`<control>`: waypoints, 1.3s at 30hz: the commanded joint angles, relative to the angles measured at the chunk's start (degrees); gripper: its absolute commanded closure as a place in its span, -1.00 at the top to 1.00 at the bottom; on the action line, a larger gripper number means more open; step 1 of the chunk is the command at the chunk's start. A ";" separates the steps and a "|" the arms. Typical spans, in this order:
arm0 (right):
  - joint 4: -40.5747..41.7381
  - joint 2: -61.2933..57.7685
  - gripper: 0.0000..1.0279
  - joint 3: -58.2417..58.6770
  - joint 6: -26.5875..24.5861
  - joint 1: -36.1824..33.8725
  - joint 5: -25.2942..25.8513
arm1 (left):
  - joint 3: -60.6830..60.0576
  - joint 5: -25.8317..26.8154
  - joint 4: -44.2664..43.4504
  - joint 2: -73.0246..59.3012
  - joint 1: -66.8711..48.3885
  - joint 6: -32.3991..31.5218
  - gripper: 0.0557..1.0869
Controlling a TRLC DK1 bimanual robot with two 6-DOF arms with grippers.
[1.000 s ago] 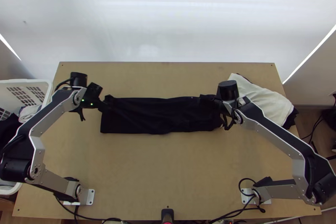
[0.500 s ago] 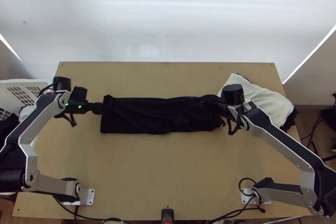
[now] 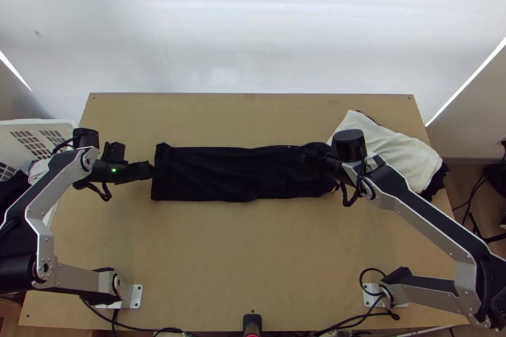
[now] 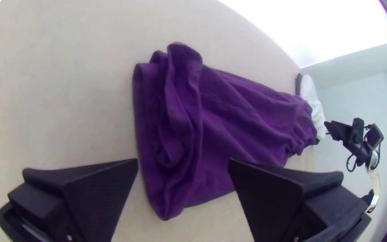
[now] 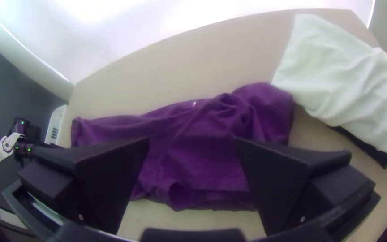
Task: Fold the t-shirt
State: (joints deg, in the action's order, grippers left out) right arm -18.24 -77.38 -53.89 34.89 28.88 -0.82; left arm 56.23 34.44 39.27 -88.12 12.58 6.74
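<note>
Wooden table [image 3: 253, 261] — t-shirt [image 3: 221, 174] strip, beside left claw [image 4: 183, 162], beneath right claw [image 5: 192, 140], both spread — lengthwise folds done, we judge; crosswise remain.

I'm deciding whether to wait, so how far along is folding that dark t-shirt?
Looks done: the t-shirt lies in a long, narrow strip. In hand: the left gripper and right gripper stand open at its opposite ends. Remaining: probably folding the strip shorter, since it stretches long across the table.

Free lane on table [image 3: 253, 255], btwn arm bases [image 3: 135, 296] & black tee [image 3: 221, 176]; white cloth [image 3: 408, 153] at back R
</note>
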 commanded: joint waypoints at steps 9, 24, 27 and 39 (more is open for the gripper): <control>-0.92 0.74 0.73 -0.08 -0.35 0.03 0.12 | 0.73 0.54 -6.92 -6.37 -1.42 -0.50 0.90; -0.92 0.30 0.73 -0.43 -0.88 -0.14 0.12 | 1.34 -0.33 -10.00 -10.32 -5.20 -1.82 0.90; -0.92 0.30 0.73 -0.43 -0.88 -0.14 0.12 | 2.22 -1.04 -10.00 -11.02 -5.81 -2.00 0.90; -0.92 0.30 0.73 -0.69 -1.67 -1.02 0.12 | 1.43 -2.88 -11.76 -10.41 -7.31 -2.88 -0.93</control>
State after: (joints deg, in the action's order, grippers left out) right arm -19.18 -77.03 -54.37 33.58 28.32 -0.71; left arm 58.02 31.92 27.59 -99.11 5.91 4.91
